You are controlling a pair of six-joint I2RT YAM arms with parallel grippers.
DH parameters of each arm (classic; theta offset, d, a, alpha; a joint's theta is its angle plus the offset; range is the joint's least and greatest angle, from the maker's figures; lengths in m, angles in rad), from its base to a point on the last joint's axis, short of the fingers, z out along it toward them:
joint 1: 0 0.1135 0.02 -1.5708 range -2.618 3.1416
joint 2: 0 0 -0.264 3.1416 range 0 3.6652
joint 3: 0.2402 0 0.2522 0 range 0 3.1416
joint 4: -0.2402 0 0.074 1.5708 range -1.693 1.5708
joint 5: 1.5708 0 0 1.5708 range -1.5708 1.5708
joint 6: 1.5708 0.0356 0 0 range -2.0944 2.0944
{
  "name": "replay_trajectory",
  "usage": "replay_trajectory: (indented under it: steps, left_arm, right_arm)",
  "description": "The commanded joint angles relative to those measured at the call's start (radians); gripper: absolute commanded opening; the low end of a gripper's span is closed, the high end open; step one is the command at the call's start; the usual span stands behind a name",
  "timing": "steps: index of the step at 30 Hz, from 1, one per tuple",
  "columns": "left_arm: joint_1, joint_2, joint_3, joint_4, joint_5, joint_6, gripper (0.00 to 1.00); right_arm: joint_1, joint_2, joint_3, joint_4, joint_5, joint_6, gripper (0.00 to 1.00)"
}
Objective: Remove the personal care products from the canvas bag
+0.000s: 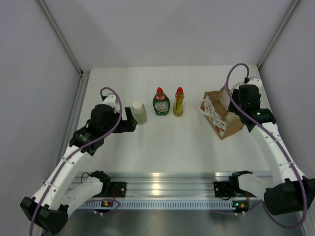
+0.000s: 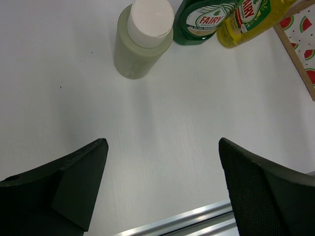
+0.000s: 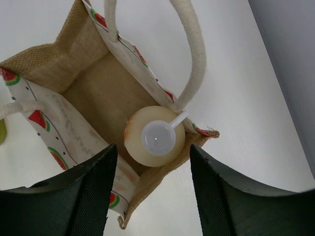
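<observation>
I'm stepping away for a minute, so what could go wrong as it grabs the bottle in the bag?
The rope handle runs right beside the pump bottle and its spout, so the right claw could snag it and drag the canvas bag up too. The bottle also sits tight in a corner, so the claw may land on the bag's rim instead of slipping inside.

White table [image 1: 187, 147] boxed in by plain pale walls [image 1: 167, 29] on three sides, light soft and even, glare on the metal rail [image 1: 167, 182] along its near edge.

Bright even light; soft shadows; glare on the metal rail [image 1: 162, 178]
</observation>
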Motion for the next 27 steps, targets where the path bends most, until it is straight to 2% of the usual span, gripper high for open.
replay_trajectory:
  steps: [1, 9, 15, 27]
  left_arm:
    - [-0.01, 0.006, -0.001, 0.046, 0.025, 0.016, 0.98]
    - [-0.025, 0.006, -0.003, 0.045, 0.021, 0.019, 0.98]
    - [-0.027, 0.009, -0.003, 0.043, 0.021, 0.022, 0.98]
    - [-0.03, 0.014, -0.003, 0.043, 0.021, 0.025, 0.98]
  right_arm:
    - [-0.032, -0.029, -0.017, -0.016, 0.018, 0.039, 0.58]
    - [-0.08, -0.003, -0.085, 0.103, 0.02, 0.084, 0.49]
    - [-0.083, 0.014, -0.131, 0.204, 0.031, 0.107, 0.47]
    - [-0.083, 0.054, -0.197, 0.367, 0.003, 0.036, 0.46]
